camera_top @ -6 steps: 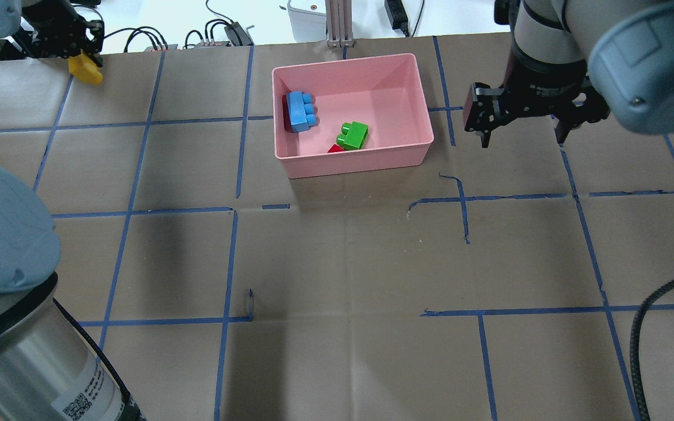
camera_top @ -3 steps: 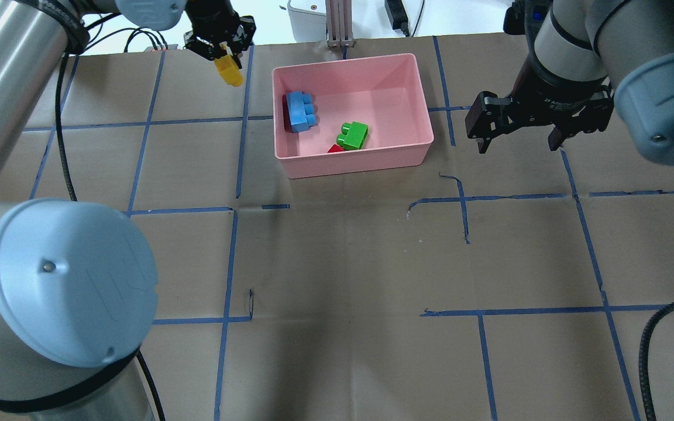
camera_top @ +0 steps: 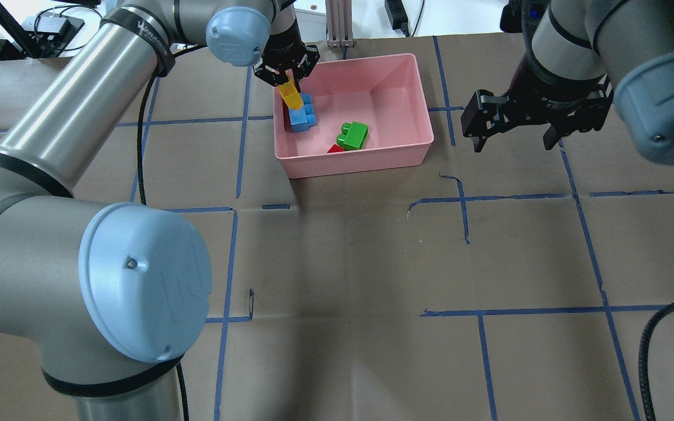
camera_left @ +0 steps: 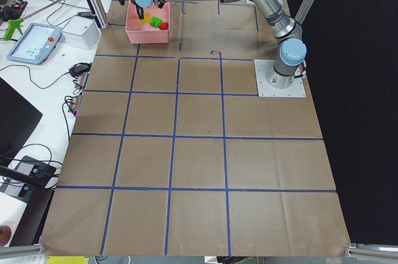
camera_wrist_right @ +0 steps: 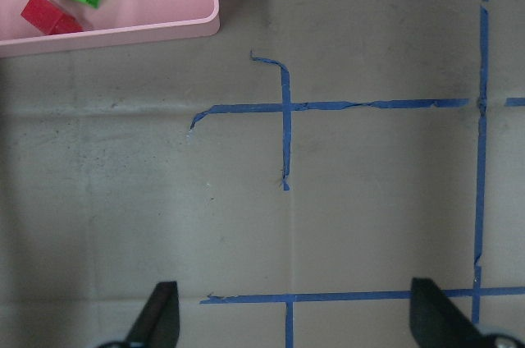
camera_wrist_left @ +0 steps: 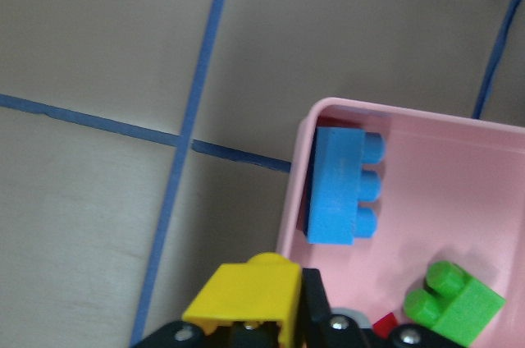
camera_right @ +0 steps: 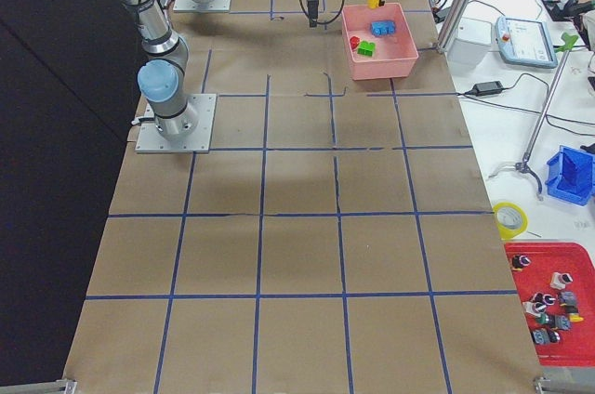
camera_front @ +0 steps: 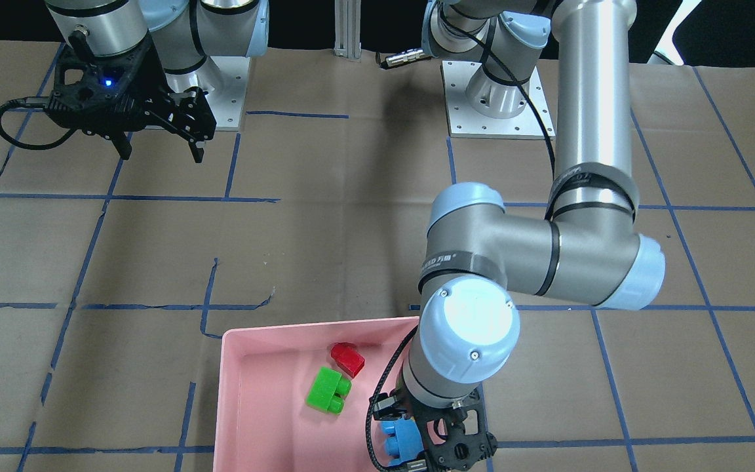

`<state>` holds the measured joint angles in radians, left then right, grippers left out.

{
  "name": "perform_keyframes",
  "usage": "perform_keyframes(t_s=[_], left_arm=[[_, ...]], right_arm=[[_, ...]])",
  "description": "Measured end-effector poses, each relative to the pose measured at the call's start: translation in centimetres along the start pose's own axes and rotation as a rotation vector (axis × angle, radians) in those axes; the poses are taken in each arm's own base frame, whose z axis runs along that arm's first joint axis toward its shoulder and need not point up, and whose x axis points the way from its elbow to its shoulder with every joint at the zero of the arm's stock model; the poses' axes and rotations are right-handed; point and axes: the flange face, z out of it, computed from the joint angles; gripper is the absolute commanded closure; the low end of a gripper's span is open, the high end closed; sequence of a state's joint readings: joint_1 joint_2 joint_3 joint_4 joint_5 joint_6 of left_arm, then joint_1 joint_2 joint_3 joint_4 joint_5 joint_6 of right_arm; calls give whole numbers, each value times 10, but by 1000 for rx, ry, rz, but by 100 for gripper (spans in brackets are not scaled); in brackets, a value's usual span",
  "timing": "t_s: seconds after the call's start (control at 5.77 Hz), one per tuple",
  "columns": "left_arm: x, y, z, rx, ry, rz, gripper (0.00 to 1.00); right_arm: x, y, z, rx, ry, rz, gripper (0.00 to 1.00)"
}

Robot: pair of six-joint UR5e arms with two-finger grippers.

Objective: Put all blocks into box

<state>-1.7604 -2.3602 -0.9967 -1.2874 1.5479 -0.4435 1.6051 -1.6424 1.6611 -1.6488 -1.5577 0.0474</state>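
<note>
The yellow block (camera_top: 290, 95) now hangs over the 10 o'clock corner of the box (camera_top: 354, 164), by blue (camera_top: 298, 122), having come in from 9 o'clock. Green (camera_top: 353, 135) and red (camera_top: 334, 149) lie inside, so only its drop remains. The left claw (camera_top: 287, 86) grips yellow; the right claw (camera_top: 511, 146), at 3 o'clock, gapes empty.

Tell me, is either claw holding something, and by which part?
The left gripper pinches the small yellow studded plastic brick by its upper end; the right gripper is open, empty.

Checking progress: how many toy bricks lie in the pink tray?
3: blue three-stud plastic brick at one wall, green two-stud brick, small red brick beside it. Yellow brick hangs in left pincer.
</note>
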Motion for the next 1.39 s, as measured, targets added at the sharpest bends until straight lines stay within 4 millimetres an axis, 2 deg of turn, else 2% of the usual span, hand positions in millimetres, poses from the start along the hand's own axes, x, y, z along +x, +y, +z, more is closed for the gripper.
perform_keyframes(t_s=[0.17,0.35,0.52,0.69,0.87,1.04,1.21,1.39], left_arm=[[14,5,16,2,2,5,5],[25,11,19,4,6,2,1],[31,15,12,10,17,0,1],[28,16,-12,27,35,-5,1],[8,14,-53,34,40,-21,0],[-29,14,-99,22,25,1,1],[-74,21,-143,-5,4,61,1],[-117,37,-170,-42,-12,127,1]], right_arm=[[-3,1,2,-8,-33,-7,0],[-4,2,3,-13,-40,-9,0],[-4,2,4,-14,-40,-10,0],[-4,2,4,-15,-40,-10,0],[-4,2,4,-17,-38,-9,0],[-3,3,5,-20,-28,-6,0],[-2,3,6,-22,-16,-2,0],[-2,3,6,-23,-12,-1,0]])
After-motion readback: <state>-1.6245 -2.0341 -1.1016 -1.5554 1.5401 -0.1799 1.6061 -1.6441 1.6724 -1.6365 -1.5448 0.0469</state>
